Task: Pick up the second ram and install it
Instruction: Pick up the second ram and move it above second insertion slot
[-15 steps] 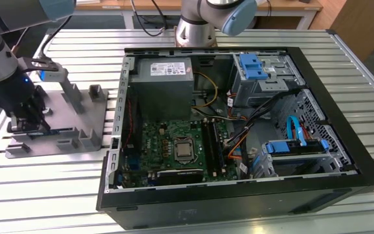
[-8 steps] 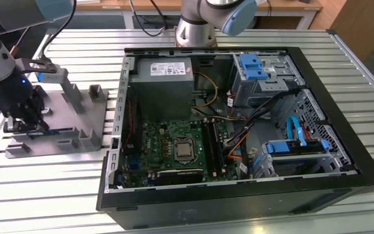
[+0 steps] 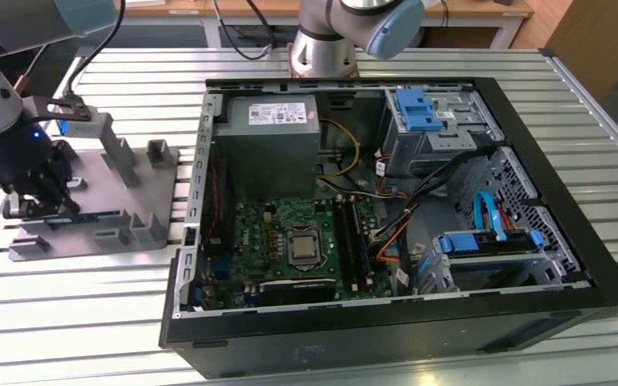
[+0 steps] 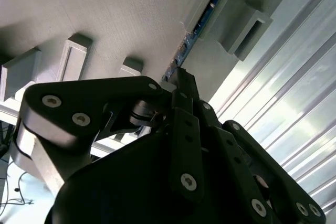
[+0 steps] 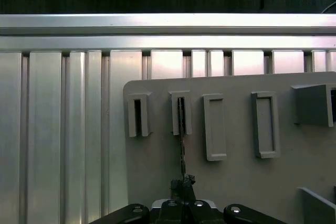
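We note the tool (image 3: 43,197) closed down narrow, pinching the second ram (image 5: 182,148), which stands on edge between posts of the grey tray (image 3: 170,181) on the worktop (image 3: 73,305).

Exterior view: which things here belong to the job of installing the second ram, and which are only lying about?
For the job: second ram, gripper shut on it, grey tray holding it, memory slots on the motherboard.
Only lying about: power supply, blue drive brackets, cables, processor socket.
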